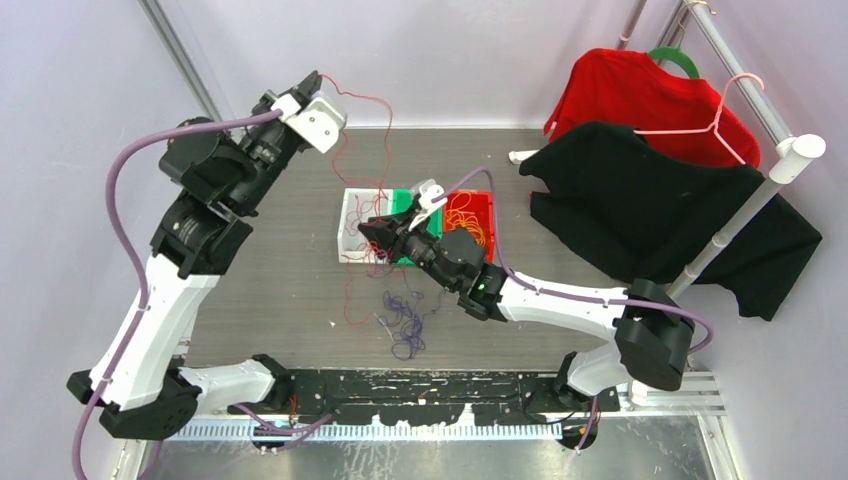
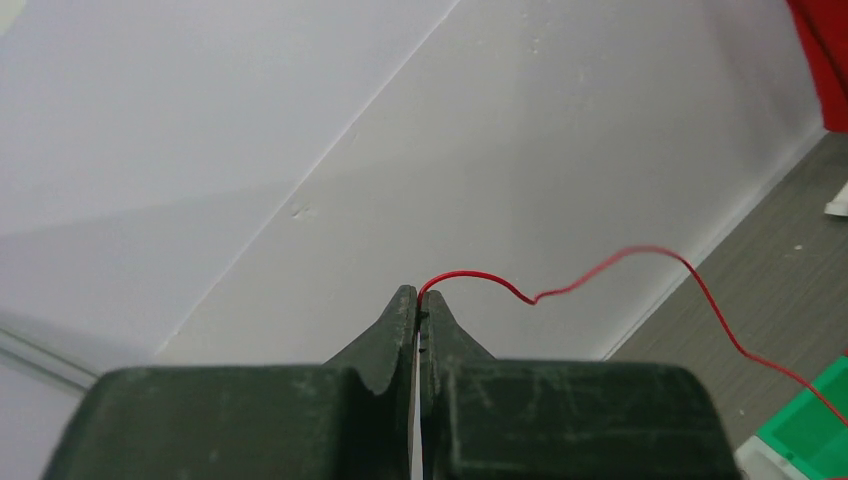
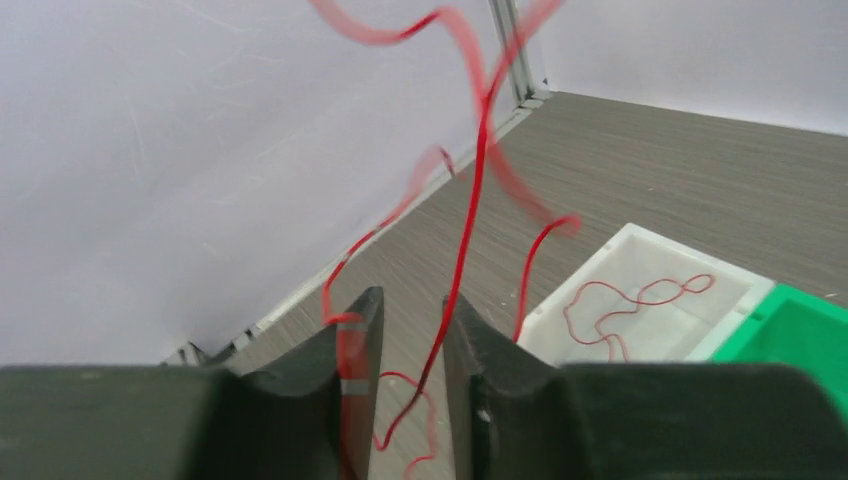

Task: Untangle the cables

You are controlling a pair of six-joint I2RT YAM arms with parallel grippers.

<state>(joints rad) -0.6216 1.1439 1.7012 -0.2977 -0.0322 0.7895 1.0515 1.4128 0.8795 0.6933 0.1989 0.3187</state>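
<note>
1. Room: a pale wall (image 1: 450, 50) closes in the left, far and right sides. The table (image 1: 270, 300) is a grey wood-grain board.
2. The left gripper (image 1: 310, 90) is raised at 11 o'clock over the table, near the far-left corner. Its jaws are pressed together on the end of the red cable (image 1: 385, 115). In the wrist view the strand leaves the tips and arcs off toward 3 o'clock.
3. From there the red cable drops toward 5 o'clock into the white bin (image 1: 345, 225) at mid-table. Part of it lies coiled on the bin floor, and more loops trail onto the board at 6 o'clock of the bin.
4. The right gripper (image 1: 368, 232) sits well above the white bin with its jaws a narrow gap apart. A red strand runs through the gap; contact with the pads cannot be told.
5. The purple cable (image 1: 405, 315) lies in a loose clump on the board at 6 o'clock of the bins, apart from them.
6. The green bin (image 1: 400, 197) adjoins the white bin at 3 o'clock. Next comes the red bin (image 1: 492, 215), which holds the orange cable (image 1: 465, 222).
7. The rack (image 1: 735, 225) stands at 2 to 3 o'clock and carries a red garment (image 1: 640, 95) and a black garment (image 1: 660, 210).
</note>
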